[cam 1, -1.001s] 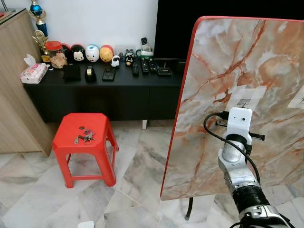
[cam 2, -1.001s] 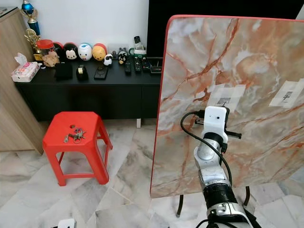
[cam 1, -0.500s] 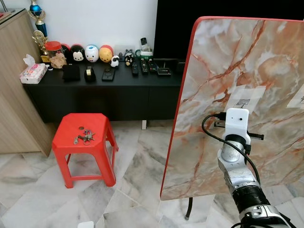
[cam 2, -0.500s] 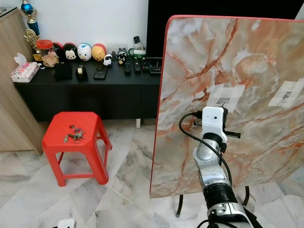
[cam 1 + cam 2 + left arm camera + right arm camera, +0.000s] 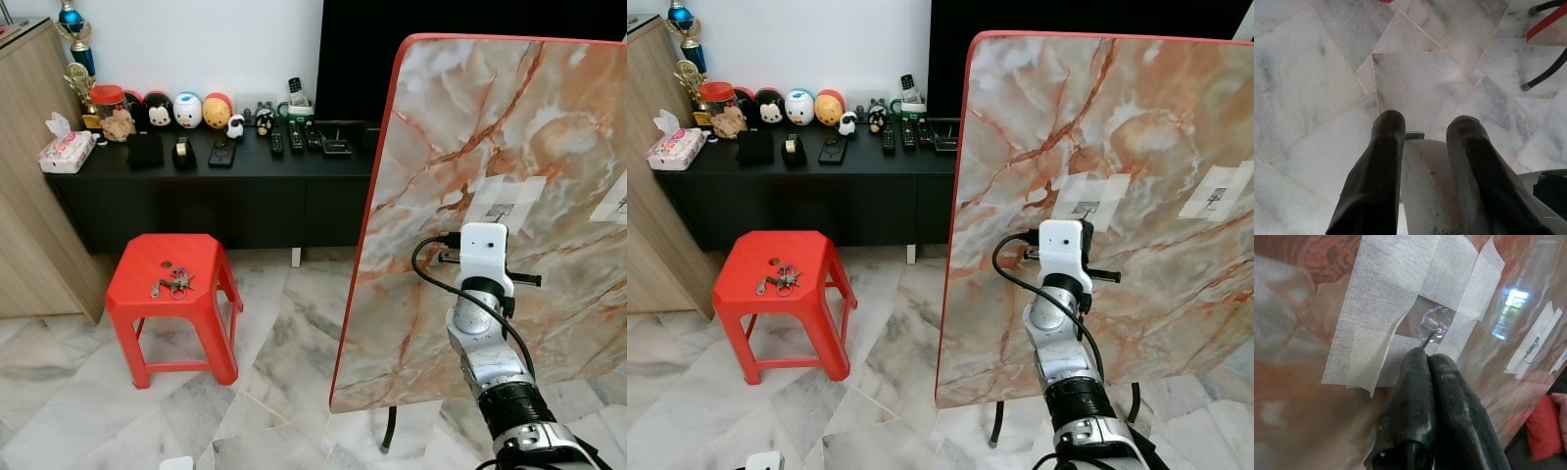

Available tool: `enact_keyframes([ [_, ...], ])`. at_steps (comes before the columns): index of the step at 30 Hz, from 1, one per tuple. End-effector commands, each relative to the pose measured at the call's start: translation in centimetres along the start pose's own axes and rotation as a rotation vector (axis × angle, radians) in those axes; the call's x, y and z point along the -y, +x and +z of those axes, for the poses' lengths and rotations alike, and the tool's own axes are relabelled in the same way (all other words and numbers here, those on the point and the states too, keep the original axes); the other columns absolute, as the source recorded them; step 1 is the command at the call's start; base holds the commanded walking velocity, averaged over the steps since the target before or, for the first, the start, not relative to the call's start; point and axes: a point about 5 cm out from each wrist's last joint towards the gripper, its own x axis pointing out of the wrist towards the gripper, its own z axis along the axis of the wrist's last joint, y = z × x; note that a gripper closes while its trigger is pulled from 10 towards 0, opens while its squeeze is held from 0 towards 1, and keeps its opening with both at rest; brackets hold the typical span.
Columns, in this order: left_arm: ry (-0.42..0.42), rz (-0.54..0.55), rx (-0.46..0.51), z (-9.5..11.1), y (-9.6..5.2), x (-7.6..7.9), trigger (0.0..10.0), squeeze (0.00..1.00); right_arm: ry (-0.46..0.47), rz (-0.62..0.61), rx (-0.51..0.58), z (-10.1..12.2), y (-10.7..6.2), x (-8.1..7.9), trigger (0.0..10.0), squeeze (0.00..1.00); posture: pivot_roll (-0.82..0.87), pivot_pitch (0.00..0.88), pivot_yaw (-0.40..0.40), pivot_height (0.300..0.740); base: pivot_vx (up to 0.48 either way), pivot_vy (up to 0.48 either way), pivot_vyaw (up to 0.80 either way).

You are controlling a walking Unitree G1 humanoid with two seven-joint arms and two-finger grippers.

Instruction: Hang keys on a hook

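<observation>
The hook (image 5: 1434,326) sits on the upright board (image 5: 441,127) just ahead of the right claw (image 5: 1426,357); keys (image 5: 172,286) lie on the stool (image 5: 137,313), far to its left

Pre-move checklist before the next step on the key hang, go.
1. Keys located: ok, lying on the red stool.
2. Keys in a gripper: not ok, neither holds them.
3. Hook located: ok, taped to the marble board.
4. Right gripper free to grasp: not ok, shut, tips at the hook.
5. Left gripper ready: ok, open, pointing at the floor.
6. Second taped hook usable: cannot tell, too small.
</observation>
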Motion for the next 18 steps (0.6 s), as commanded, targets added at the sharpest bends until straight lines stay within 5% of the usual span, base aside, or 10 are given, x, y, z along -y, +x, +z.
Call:
enact_keyframes([
  [1, -0.01, -0.027, -0.076, -1.91, -0.47, 0.73, 10.0, 0.0, -0.014, 0.021, -0.004, -0.1, -0.44, -0.43, 10.0, 0.0, 0.08, 0.0, -0.098, 0.74, 0.0, 0.0, 0.0],
  [18, -0.011, -0.037, -0.08, -1.94, -0.46, 0.78, 10.0, 0.0, -0.037, -0.032, 0.06, 0.62, -0.64, 0.16, 10.0, 0.0, 0.08, 0.0, -0.098, 0.74, 0.0, 0.0, 0.0],
])
